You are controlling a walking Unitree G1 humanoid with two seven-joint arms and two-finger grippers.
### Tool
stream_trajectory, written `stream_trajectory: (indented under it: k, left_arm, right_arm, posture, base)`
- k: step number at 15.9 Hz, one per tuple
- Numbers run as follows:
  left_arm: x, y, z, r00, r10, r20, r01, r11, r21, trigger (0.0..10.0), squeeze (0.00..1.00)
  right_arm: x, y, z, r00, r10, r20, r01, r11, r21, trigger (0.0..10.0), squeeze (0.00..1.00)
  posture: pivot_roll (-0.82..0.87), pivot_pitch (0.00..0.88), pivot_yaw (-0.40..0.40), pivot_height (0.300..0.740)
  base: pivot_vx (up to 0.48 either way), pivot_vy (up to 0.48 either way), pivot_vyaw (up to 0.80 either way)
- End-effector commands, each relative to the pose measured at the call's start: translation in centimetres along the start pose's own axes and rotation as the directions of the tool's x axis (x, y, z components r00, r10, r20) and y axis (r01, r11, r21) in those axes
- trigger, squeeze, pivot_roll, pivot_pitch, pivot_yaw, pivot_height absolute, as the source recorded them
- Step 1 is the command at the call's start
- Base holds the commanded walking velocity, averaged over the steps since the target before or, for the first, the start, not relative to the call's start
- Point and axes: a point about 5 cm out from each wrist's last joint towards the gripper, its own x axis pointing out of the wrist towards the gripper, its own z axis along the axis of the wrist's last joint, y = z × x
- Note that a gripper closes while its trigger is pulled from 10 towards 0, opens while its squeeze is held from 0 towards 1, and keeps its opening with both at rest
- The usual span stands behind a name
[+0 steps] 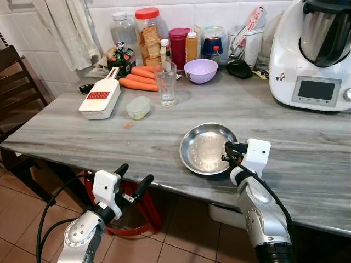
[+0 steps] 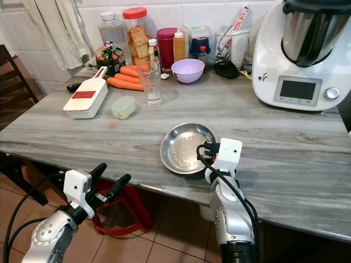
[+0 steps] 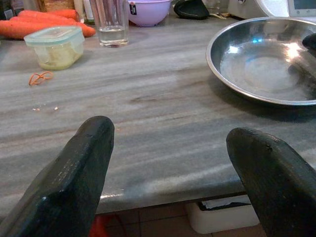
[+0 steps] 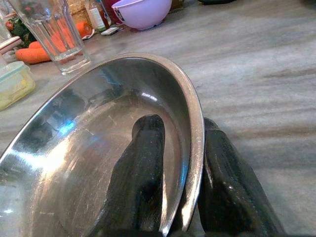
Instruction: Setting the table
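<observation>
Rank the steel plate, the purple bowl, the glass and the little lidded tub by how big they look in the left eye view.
1. Steel plate, pinched at its rim by the right gripper.
2. Purple bowl, though it stands farther back.
3. Glass and tub: the glass looks bigger.

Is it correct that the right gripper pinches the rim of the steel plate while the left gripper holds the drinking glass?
Not quite. The right gripper does pinch the steel plate rim, but the left gripper is open and empty at the table edge; the drinking glass stands alone, as the left eye view shows.
</observation>
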Motion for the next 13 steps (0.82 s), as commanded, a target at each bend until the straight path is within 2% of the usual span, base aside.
stream_trajectory:
  k: [1, 5, 6, 7, 11, 13]
  left_arm:
    - [-0.1, 0.3, 0.4, 1.000, 0.001, 0.005, -0.001, 1.000, 0.009, 10.0, 0.00]
    - [-0.1, 0.3, 0.4, 1.000, 0.001, 0.005, -0.001, 1.000, 0.009, 10.0, 0.00]
    - [2.1, -1.0, 0.2, 0.995, -0.102, 0.014, 0.102, 0.995, 0.006, 10.0, 0.00]
    - [3.1, -1.6, 0.3, 0.990, -0.142, 0.024, 0.142, 0.990, 0.007, 10.0, 0.00]
    - [3.7, -2.4, 1.1, 0.986, -0.155, 0.055, 0.155, 0.988, 0.007, 10.0, 0.00]
    - [3.8, -2.2, 1.1, 0.984, -0.167, 0.064, 0.167, 0.986, 0.006, 10.0, 0.00]
  right_arm:
    - [0.2, 0.4, 0.3, 1.000, 0.012, 0.010, -0.013, 1.000, 0.002, 10.0, 0.00]
    - [0.2, 0.4, 0.3, 1.000, 0.012, 0.010, -0.013, 1.000, 0.002, 10.0, 0.00]
    - [0.6, -0.9, -0.4, 0.999, -0.046, -0.007, 0.046, 0.999, 0.019, 10.0, 0.00]
    - [0.6, -1.4, -0.6, 0.998, -0.061, -0.012, 0.061, 0.998, 0.015, 10.0, 0.00]
    - [0.7, -1.4, -1.1, 0.998, -0.061, -0.034, 0.062, 0.998, 0.025, 10.0, 0.00]
    - [1.4, -1.0, -0.9, 0.998, -0.056, -0.039, 0.057, 0.998, 0.039, 10.0, 0.00]
  posture:
    - [0.00, 0.000, 0.102, 0.740]
    - [0.00, 0.000, 0.102, 0.740]
    - [-0.08, 0.000, 0.143, 0.740]
    - [-0.07, 0.000, 0.144, 0.740]
    - [-0.07, 0.000, 0.141, 0.740]
    - [-0.07, 0.000, 0.134, 0.740]
  base:
    - [0.000, 0.000, 0.00]
    - [0.000, 0.000, 0.00]
    - [0.000, 0.000, 0.00]
    - [0.000, 0.000, 0.00]
    - [0.000, 0.000, 0.00]
    - [0.000, 0.000, 0.00]
